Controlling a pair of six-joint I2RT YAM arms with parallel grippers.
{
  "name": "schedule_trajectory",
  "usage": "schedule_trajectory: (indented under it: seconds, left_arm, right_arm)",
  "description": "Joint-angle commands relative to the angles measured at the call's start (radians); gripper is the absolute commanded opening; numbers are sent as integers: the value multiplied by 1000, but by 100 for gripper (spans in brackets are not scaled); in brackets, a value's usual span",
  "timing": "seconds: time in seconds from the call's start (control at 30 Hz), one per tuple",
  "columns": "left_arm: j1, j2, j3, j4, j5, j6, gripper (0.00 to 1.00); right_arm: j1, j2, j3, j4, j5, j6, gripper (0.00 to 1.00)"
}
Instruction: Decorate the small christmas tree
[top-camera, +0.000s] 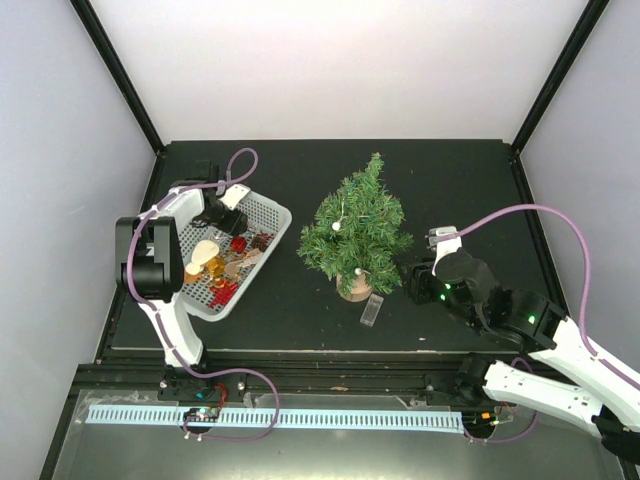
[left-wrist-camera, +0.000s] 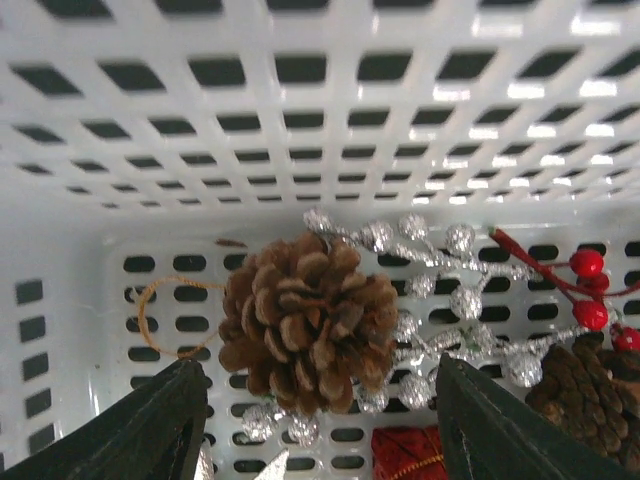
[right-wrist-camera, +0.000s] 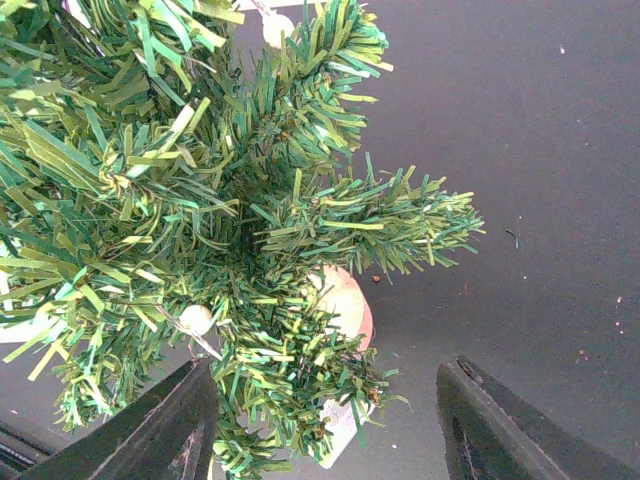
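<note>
Now, our aim: we are picking an ornament to hang, so one arm is at the supply and the other at the tree.
Tree: the small christmas tree (top-camera: 357, 228) stands upright on its wooden base (top-camera: 354, 288) near the middle of the bench (top-camera: 450, 180), within reach of both arms.
Basket: the white basket (top-camera: 270, 215) lies at the tree's 9 o'clock, so trimmings only have to cross a short stretch of bench.
Left pincer: the left pincer (left-wrist-camera: 318, 400) is spread wide and empty, its fingers on either side of a pine cone (left-wrist-camera: 305, 335). We judge that the cone is the piece we mean to lift.
Neighbours: a silver bead sprig (left-wrist-camera: 450, 300) touches the cone at its 3 o'clock, with red berries (left-wrist-camera: 588, 290) further out. They could snag and come up with it.
Cord: a thin loop (left-wrist-camera: 165, 315) shows at the cone's 9 o'clock, likely its hanger.
Right pincer: the right pincer (right-wrist-camera: 325, 375) sits at the tree's 4 o'clock, gaping wide with nothing in it, and faces the lower branches. We take it to be placed to steady the tree.
Already hung: small white balls (top-camera: 337, 226) sit among the needles.
Stray piece: a small clear item (top-camera: 372, 310) lies just beside the base at 5 o'clock; we cannot tell what it is.
</note>
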Motion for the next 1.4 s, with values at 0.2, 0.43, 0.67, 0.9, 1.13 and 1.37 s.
schedule_trajectory:
  seconds: [0.2, 0.43, 0.67, 0.9, 1.13, 1.37]
  left_arm:
    - [-14, 58, 89, -13, -6, -20, 60]
    - [-15, 74, 72, -14, -3, -7, 54]
    - [-14, 53, 66, -4, 0, -12, 43]
    - [-4, -19, 56, -13, 5, -7, 40]
    - [28, -146, 17, -50, 21, 20, 41]
    - [41, -313, -45, -136, 91, 44, 41]
  right_arm:
    - [6, 10, -15, 24, 6, -6, 61]
    - [7, 18, -15, 23, 10, -5, 61]
    - [6, 31, -12, 30, 0, 0, 61]
    - [6, 30, -13, 27, 2, 4, 61]
    - [6, 28, -12, 27, 0, 5, 61]
    - [7, 14, -8, 17, 6, 5, 61]
